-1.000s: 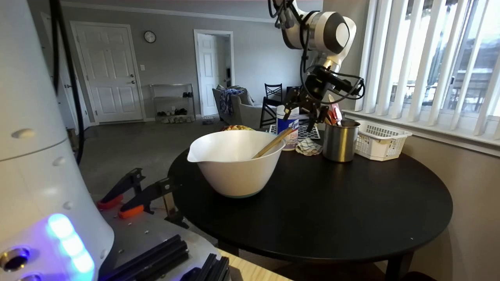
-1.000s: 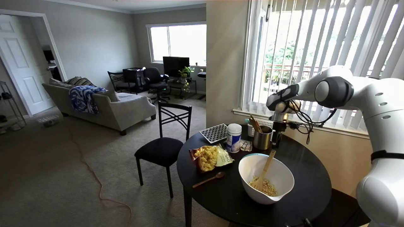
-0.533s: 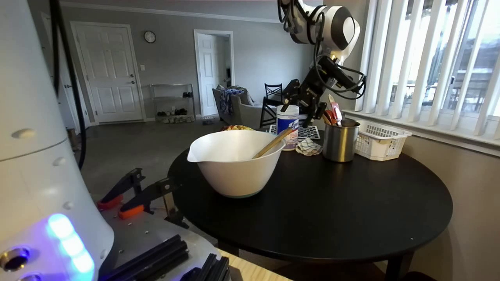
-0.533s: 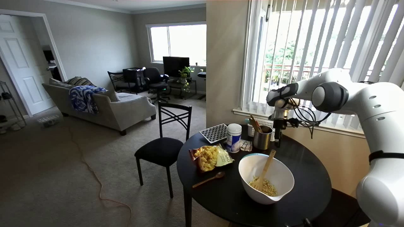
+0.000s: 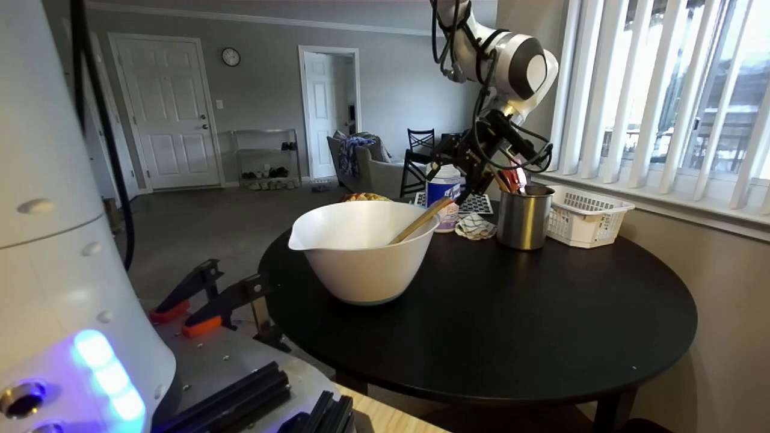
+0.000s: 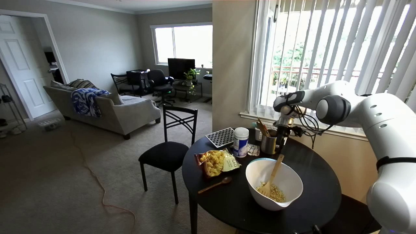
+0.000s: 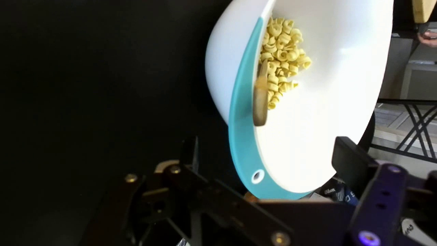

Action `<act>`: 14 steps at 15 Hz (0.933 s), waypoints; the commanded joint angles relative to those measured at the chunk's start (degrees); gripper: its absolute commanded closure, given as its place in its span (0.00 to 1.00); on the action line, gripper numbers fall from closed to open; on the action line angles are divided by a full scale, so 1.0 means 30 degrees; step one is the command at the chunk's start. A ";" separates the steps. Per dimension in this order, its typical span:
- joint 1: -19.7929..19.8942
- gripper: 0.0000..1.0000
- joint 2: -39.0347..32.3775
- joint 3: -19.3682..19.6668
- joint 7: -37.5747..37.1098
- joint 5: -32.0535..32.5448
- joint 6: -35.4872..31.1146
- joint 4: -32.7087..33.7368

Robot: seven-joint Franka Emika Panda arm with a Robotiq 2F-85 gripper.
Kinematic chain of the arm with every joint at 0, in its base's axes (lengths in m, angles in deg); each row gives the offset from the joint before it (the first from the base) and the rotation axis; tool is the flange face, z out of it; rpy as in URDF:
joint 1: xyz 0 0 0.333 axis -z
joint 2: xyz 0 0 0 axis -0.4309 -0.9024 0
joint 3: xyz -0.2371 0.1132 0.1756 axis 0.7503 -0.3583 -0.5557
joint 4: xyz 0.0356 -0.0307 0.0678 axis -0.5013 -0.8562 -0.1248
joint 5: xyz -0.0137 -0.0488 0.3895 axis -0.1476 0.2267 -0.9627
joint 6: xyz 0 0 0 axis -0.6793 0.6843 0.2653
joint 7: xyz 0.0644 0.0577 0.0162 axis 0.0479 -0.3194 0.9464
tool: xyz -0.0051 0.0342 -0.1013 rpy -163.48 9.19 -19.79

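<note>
The gripper [image 7: 266, 152] gapes wide, empty; the wrist view's top edge crops the bowl [image 7: 326, 95].

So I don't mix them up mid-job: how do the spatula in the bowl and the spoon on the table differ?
The spatula leans in the white bowl; the spoon lies flat on the black table. The spatula is pale, the spoon darker brown. The spatula's head is broad and looks slotted; the spoon's is rounded. Both look wooden, with long handles.
</note>
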 commanded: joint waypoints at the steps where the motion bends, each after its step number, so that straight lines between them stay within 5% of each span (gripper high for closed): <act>1: 0.0346 0.00 -0.1207 -0.0133 0.0081 -0.0615 0.0563 0.1611; 14: 0.0686 0.00 -0.1266 0.0223 0.0044 -0.0304 0.2299 0.2225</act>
